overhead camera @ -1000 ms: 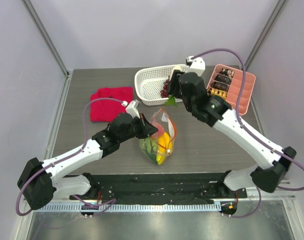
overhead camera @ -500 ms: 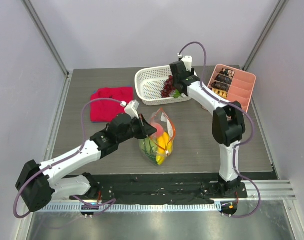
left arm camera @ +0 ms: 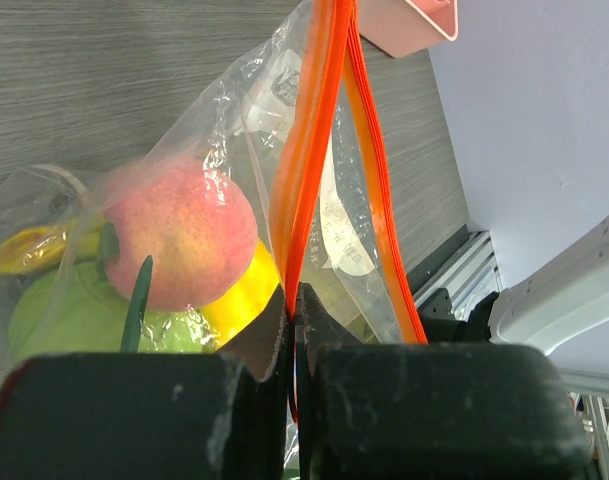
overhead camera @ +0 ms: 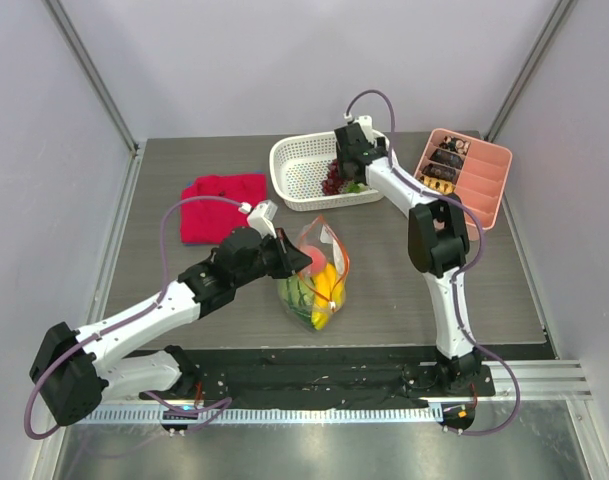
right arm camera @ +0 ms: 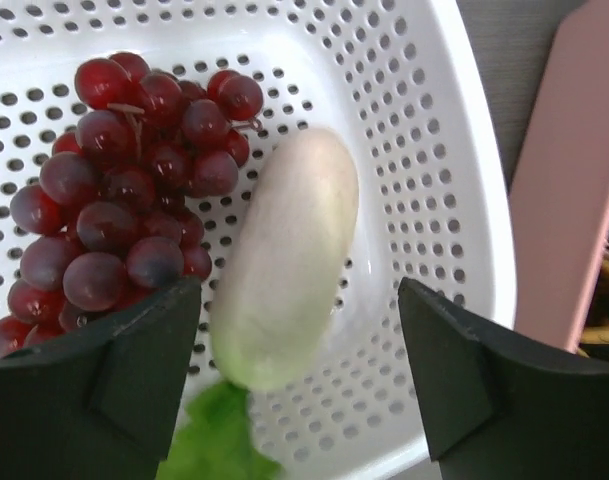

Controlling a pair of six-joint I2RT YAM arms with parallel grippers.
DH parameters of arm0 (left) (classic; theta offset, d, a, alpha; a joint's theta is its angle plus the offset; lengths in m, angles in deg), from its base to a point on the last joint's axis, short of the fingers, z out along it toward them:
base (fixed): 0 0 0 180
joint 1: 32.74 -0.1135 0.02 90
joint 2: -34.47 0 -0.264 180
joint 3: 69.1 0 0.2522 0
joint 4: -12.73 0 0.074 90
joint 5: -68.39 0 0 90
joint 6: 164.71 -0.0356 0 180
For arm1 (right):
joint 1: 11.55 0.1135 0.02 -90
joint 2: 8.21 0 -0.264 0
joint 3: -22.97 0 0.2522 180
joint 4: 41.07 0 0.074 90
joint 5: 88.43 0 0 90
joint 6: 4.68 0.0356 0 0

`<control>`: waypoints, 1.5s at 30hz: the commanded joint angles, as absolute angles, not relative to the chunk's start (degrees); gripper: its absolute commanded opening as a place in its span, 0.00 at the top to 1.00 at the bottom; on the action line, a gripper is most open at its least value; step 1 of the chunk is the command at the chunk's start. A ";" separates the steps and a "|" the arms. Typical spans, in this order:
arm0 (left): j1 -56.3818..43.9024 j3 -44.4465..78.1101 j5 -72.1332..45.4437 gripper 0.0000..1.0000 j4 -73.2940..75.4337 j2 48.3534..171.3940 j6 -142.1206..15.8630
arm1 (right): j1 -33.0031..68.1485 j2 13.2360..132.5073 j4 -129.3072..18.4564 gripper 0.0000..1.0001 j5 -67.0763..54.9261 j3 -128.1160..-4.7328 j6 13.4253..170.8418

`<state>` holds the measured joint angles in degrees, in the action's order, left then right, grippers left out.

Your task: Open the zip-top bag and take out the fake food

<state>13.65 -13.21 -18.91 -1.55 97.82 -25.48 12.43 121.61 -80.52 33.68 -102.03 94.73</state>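
While I watch through the top camera, the zip-top bag [overhead camera: 319, 280] stands on the counter [overhead camera: 414, 280] between the two arms. Its long axis runs from the near side to the far side. The orange-red zipper strip [left arm camera: 314, 150] is at the far, raised end and points toward the white basket [overhead camera: 294, 165].

The left fingers [left arm camera: 284, 335] are pressed together on one lip of this strip. The other lip hangs free just beside it, so the mouth is parted. Inside the bag I see a pink-red fruit [left arm camera: 184, 235], a green round piece [left arm camera: 49, 320] under it and some yellow banana [left arm camera: 239, 300]. The left fingers hide the bottom of the bag in the left wrist view, and the crinkled plastic makes the other pieces hard to tell.

The right fingers [overhead camera: 346, 168] are wide apart over the basket and hold nothing. Below and between them the white radish piece [right arm camera: 289, 255] lies in the basket. Its long axis goes from its green leaf [right arm camera: 219, 435] up to its rounded end, leaning a little right. The dark red grapes [right arm camera: 124, 200] lie just beside it. The leaf is cut off by the picture edge. I cannot tell how high the fingers are above the radish.
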 commanded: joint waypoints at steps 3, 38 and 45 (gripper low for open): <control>13.75 -12.62 -19.76 1.00 -0.33 97.31 -26.37 | 14.19 113.98 -96.74 0.15 38.55 -111.65 99.55; 13.76 -12.27 -21.34 1.00 -6.39 92.48 -27.51 | 48.39 72.03 -68.92 0.34 25.38 -50.57 109.84; 14.37 -13.50 -27.22 1.00 -8.33 92.21 -28.30 | 47.86 75.19 -59.94 0.21 24.07 -47.75 106.59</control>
<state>13.76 -13.23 -23.28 -9.13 93.32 -27.25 47.43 73.50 -70.75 25.93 -48.90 109.37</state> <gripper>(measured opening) 0.002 0.761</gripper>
